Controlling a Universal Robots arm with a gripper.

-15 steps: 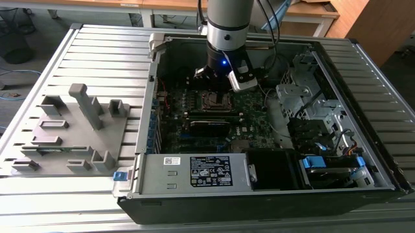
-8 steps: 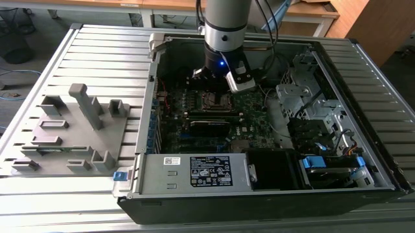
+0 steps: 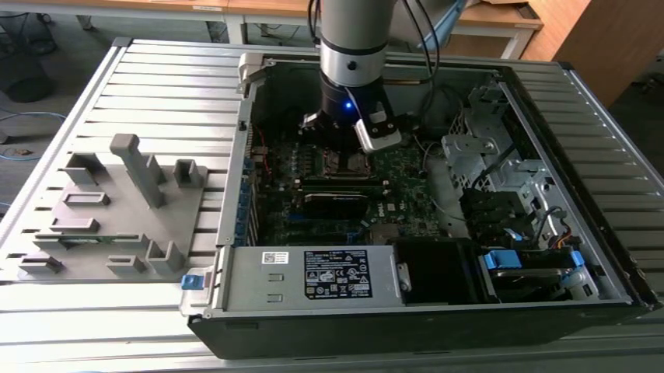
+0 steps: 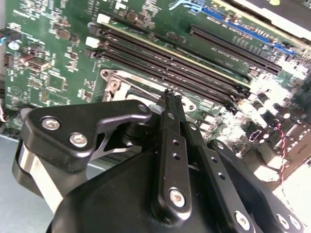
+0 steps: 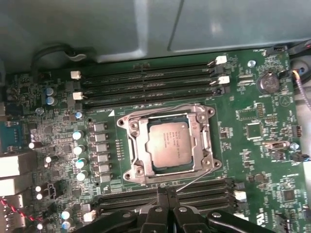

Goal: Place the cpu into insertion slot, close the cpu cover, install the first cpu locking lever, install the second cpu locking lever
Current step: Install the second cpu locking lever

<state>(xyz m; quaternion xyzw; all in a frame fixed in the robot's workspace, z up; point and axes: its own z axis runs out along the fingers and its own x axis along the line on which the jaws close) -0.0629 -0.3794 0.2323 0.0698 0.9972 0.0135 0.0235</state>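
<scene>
The dull grey cpu [image 5: 168,144] is seated in the insertion slot [image 5: 132,171], framed by the silvery cpu cover [image 5: 136,145]; the end effector [image 5: 167,194] is pressed together.

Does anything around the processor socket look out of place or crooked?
Nothing stands out. The cpu lies flat and square in the insertion slot, with the cpu cover down around it. The pincer, shut, sits beside the socket.

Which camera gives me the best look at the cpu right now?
The first wrist view: the cpu lies face-up in the insertion slot, fully unobstructed. In the second wrist view the gripper covers the spot. The exterior view shows the socket area small, under the arm.
</scene>
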